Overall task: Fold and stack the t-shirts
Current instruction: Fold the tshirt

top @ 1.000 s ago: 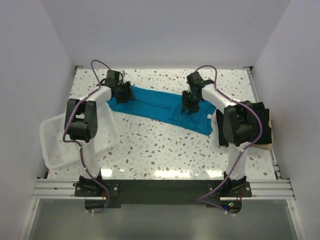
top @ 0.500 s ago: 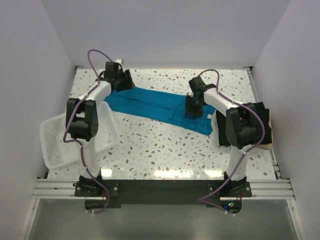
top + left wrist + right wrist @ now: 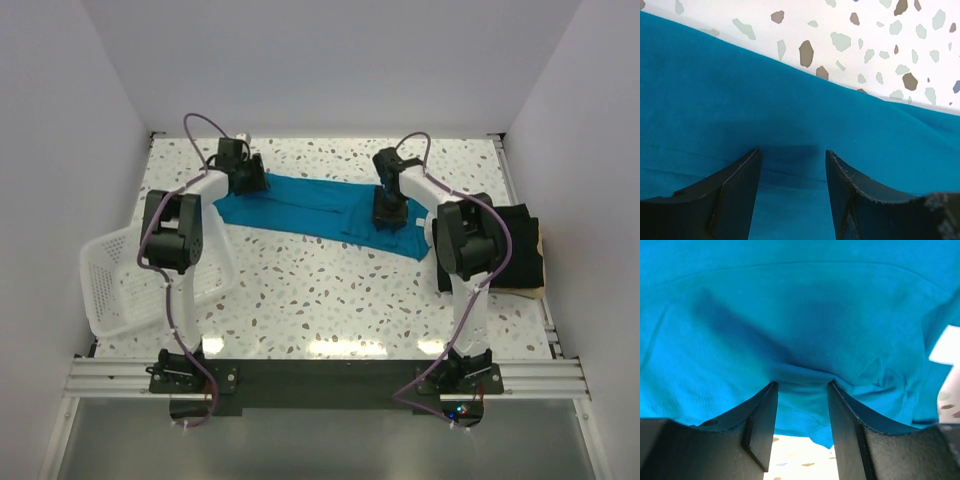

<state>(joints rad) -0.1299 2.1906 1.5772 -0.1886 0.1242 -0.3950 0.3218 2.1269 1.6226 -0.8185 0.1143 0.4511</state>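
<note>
The teal-blue t-shirt (image 3: 310, 208) lies as a long folded band across the back of the table. My left gripper (image 3: 247, 180) is at its left end; in the left wrist view its jaws stand open just over the flat cloth (image 3: 790, 110) with nothing between them (image 3: 792, 156). My right gripper (image 3: 387, 210) is at the shirt's right part; its jaws stand open and press into the cloth, with a bunched fold (image 3: 802, 375) between the fingertips (image 3: 801, 386). The black t-shirt (image 3: 515, 245) lies folded at the right edge, half behind my right arm.
A white mesh basket (image 3: 125, 280) stands tilted at the left edge beside my left arm. A tan board (image 3: 540, 288) shows under the black shirt. The speckled table (image 3: 320, 290) runs to side walls; its front half is bare in the middle.
The left gripper moved a little over the shirt's left end. The right gripper shifted slightly right along the shirt; the band now lies straighter and less spread at the right.
</note>
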